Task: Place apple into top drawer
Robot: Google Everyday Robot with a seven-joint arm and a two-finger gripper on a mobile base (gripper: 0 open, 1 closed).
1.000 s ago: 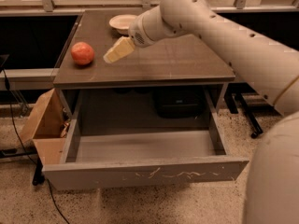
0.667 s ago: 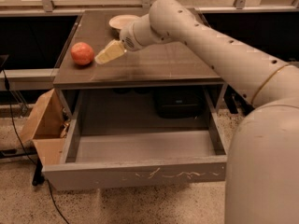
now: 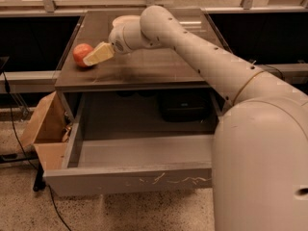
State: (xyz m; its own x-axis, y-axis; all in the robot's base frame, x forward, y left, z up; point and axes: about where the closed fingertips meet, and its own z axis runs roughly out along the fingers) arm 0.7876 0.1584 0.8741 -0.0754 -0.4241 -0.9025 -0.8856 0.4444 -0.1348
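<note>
The apple (image 3: 82,54), round and reddish-orange, lies on the dark table top (image 3: 154,66) near its left edge. My gripper (image 3: 96,56) reaches across the table from the right, and its pale fingers (image 3: 99,54) touch or overlap the apple's right side. The top drawer (image 3: 130,179) stands pulled out below the table, grey, with pale scratch marks on its front panel. The drawer's inside shows a dark object at its back right.
A shallow cream bowl (image 3: 121,20) sits at the back of the table, partly hidden by my arm. A tan cardboard box (image 3: 45,134) stands on the floor left of the drawer. The dark object (image 3: 185,107) sits inside the drawer, at its back right.
My gripper has moved left across the table top, from a gap beside the apple to right against it. The apple and drawer have not moved.
</note>
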